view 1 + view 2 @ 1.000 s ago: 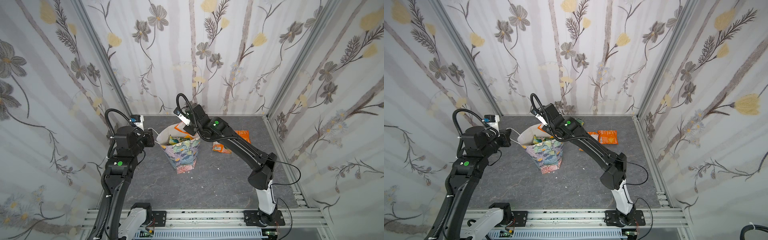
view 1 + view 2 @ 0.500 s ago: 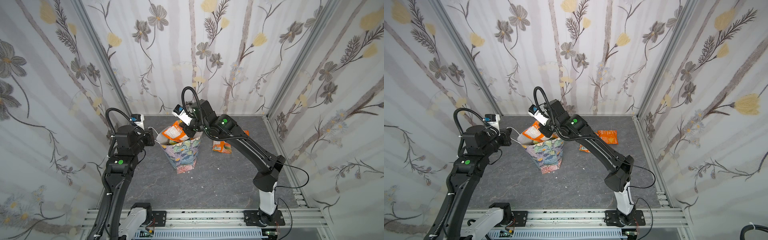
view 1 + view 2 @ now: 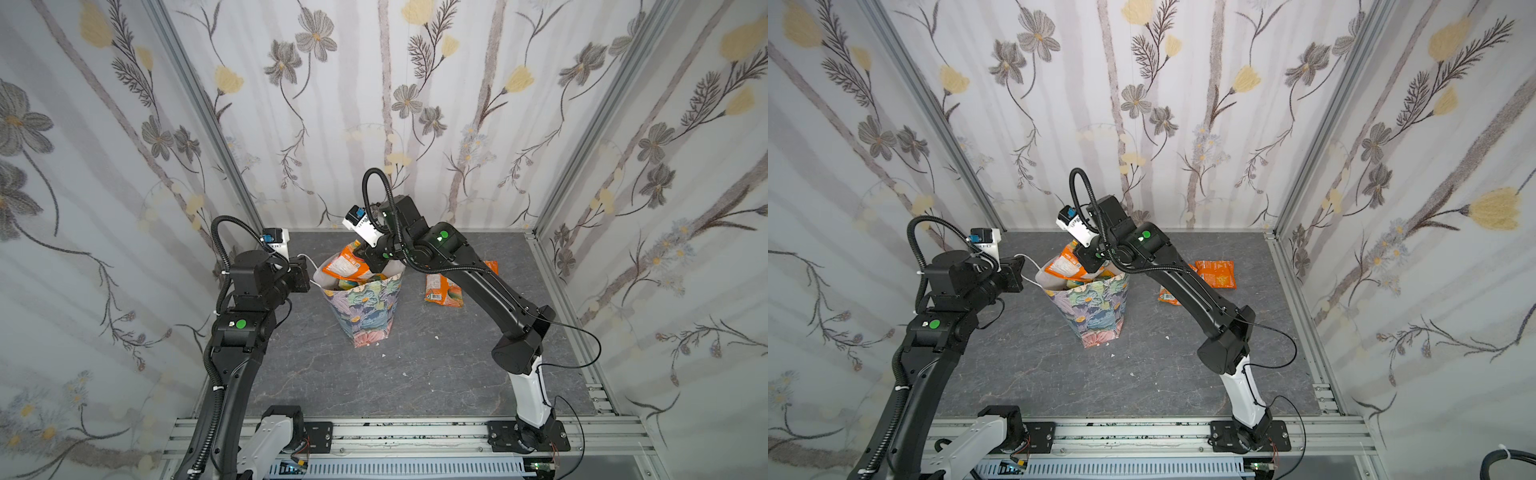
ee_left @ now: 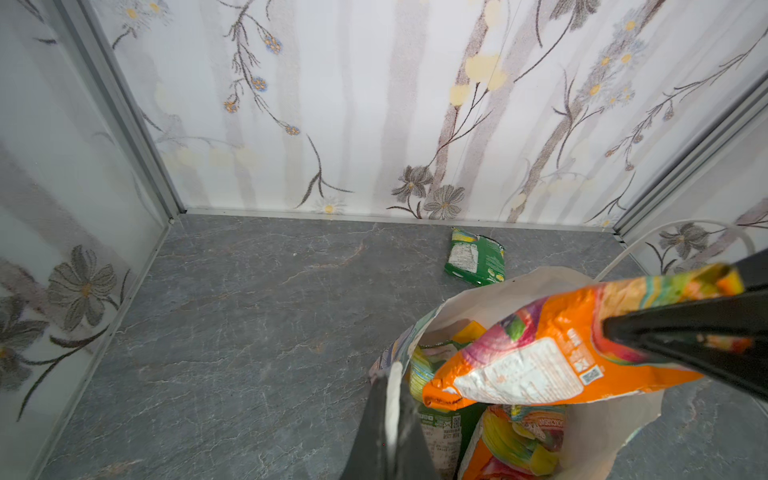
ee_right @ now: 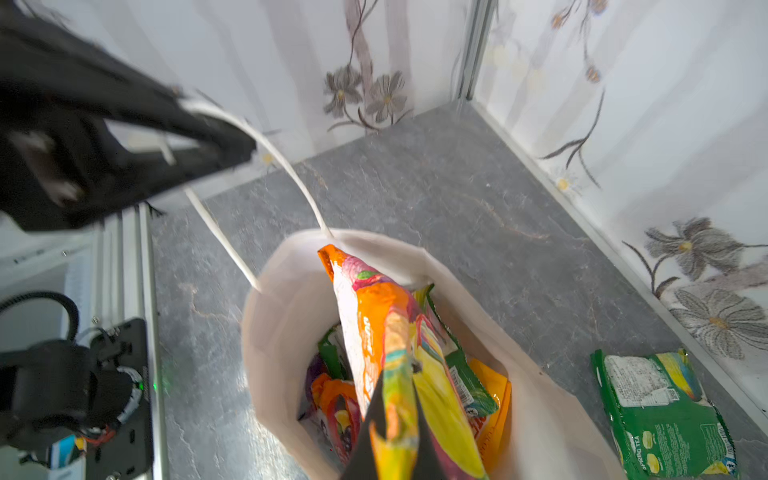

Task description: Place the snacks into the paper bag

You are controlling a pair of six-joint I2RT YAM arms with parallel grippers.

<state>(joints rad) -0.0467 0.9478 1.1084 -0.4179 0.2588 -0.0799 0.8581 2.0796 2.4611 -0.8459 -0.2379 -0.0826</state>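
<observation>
- left gripper (image 3: pixel 306 272): clenched on the paper bag's white cord handle (image 5: pixel 291 166), left of the bag.
- paper bag (image 3: pixel 365 307): upright at mid floor (image 3: pixel 415 374), mouth open, stowed packets (image 5: pixel 469 386) inside.
- orange packet (image 3: pixel 345 266): tilted across the bag's mouth.
- right gripper (image 3: pixel 370 266): pinching that packet's end.
- loose orange packets (image 3: pixel 444 289): two, flat on the floor, right of the bag, apart from it.
- green packet (image 4: pixel 476 257): flat on the floor, near the bag.

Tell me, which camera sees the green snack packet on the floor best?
The right wrist view: the green packet lies close and big beside the paper bag, its lettering readable. The left wrist view shows the packet whole but small. Neither top view shows it.
</observation>
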